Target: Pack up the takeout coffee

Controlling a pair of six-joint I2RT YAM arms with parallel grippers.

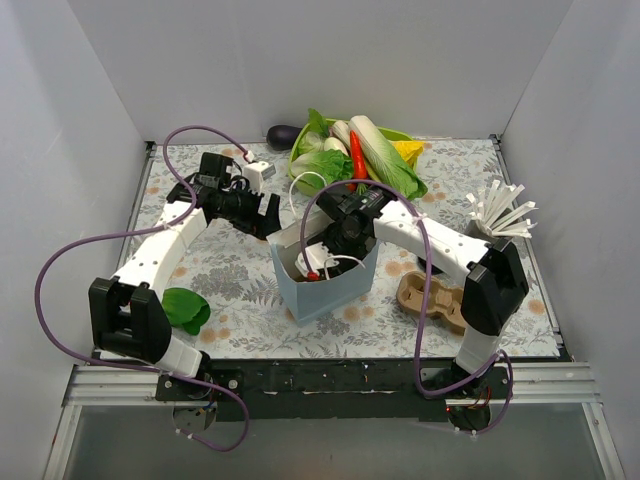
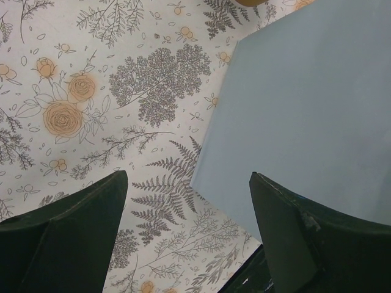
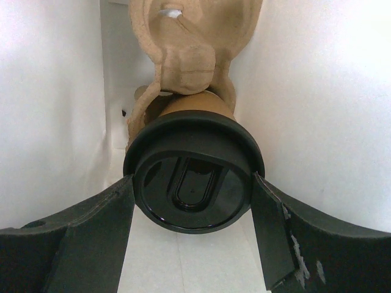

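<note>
The takeout coffee (image 3: 193, 160) shows in the right wrist view as a tan cup with a black lid, seen lid-first. It sits inside the white-walled interior of the blue bag (image 1: 332, 292), against a tan pulp cup carrier (image 3: 190, 43). My right gripper (image 3: 192, 179) reaches down into the bag (image 1: 330, 250), and both fingers press the sides of the lid. My left gripper (image 1: 268, 214) is open and empty beside the bag's left side. Its fingers (image 2: 73, 226) hang over the floral cloth, and the bag's blue wall (image 2: 305, 110) is next to the right finger.
A green basket of vegetables (image 1: 352, 150) stands at the back with a dark eggplant (image 1: 282, 134) beside it. A second pulp carrier (image 1: 432, 298) lies right of the bag. White strips (image 1: 500, 214) fan out at the right. A green leaf (image 1: 186, 308) lies front left.
</note>
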